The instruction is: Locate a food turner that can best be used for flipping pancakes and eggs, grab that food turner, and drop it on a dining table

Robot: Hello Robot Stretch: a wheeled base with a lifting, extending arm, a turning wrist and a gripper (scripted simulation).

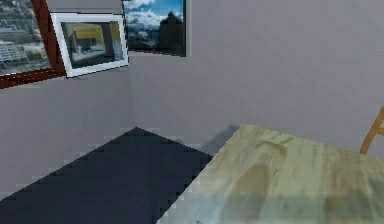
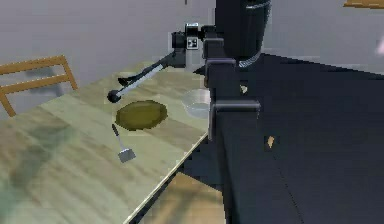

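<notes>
Dark and square, the arm (image 2: 230,150) rises close by, its tool (image 2: 114,96) reaching out over the wooden bench (image 2: 60,170). What looks like the food turner (image 2: 126,152), a thin handle ending in a small grey blade, lies flat on the bench, near the tool's tip yet apart from it. Whether the tool holds anything I cannot tell. Just beyond the turner sits a dark olive oval thing (image 2: 142,116), with a pale round thing (image 2: 197,100) near it. A wooden chair (image 2: 38,78) stands at the bench's far side. In the forward view, dark floor (image 1: 100,175) lies beside the bench, below a framed picture (image 1: 95,42) on the wall.
</notes>
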